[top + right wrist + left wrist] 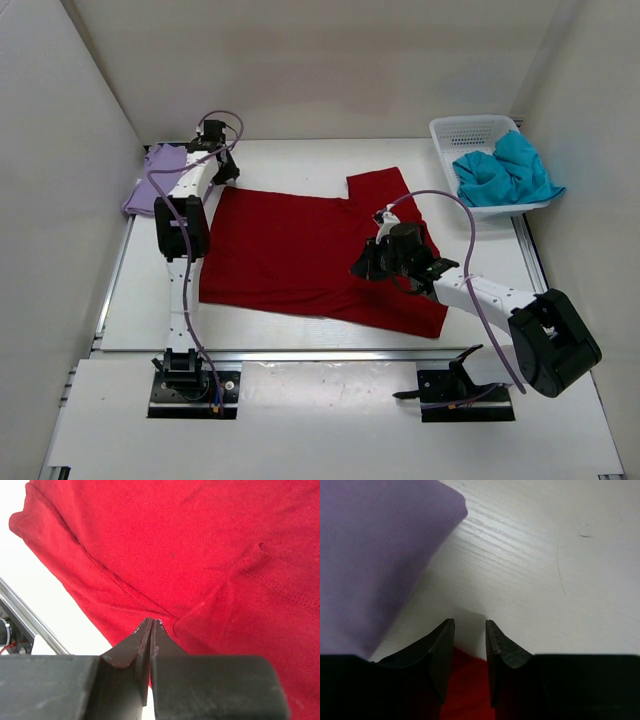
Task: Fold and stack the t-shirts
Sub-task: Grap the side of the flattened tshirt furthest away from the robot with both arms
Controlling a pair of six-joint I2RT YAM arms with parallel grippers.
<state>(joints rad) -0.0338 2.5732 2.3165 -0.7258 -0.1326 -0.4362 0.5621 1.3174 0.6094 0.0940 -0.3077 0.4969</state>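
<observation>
Both tools are seen at the deep red t-shirt (290,250), which is spread flat across the middle of the white surface (300,165), one sleeve pointing toward the far side.

The right tool (151,623) is shown with its fingers pressed together, only a hairline left between the tips. A ridge of red cloth is seen just beyond those tips, but the shirt is not pinched there. From above, this tool (362,268) is placed over the right half of the shirt, near its right-hand sleeve. A strip of the surface and a metal rail (25,615) are visible beyond the cloth's edge in the right wrist view.

The left tool (470,630) is held narrowly parted, a clear gap being kept between the two dark fingers (442,650). Red cloth is seen low in that gap, but it cannot be told whether it is touched. In the overhead view this tool (226,172) is stationed at the shirt's far left corner.

The lavender t-shirt (150,185) is laid folded at the far left of the surface, just beside the left tool, and its edge (375,555) fills the left wrist view's upper left.

The teal t-shirt (505,172) is bundled in the white basket (465,130) at the far right, part of it draped over the rim.
</observation>
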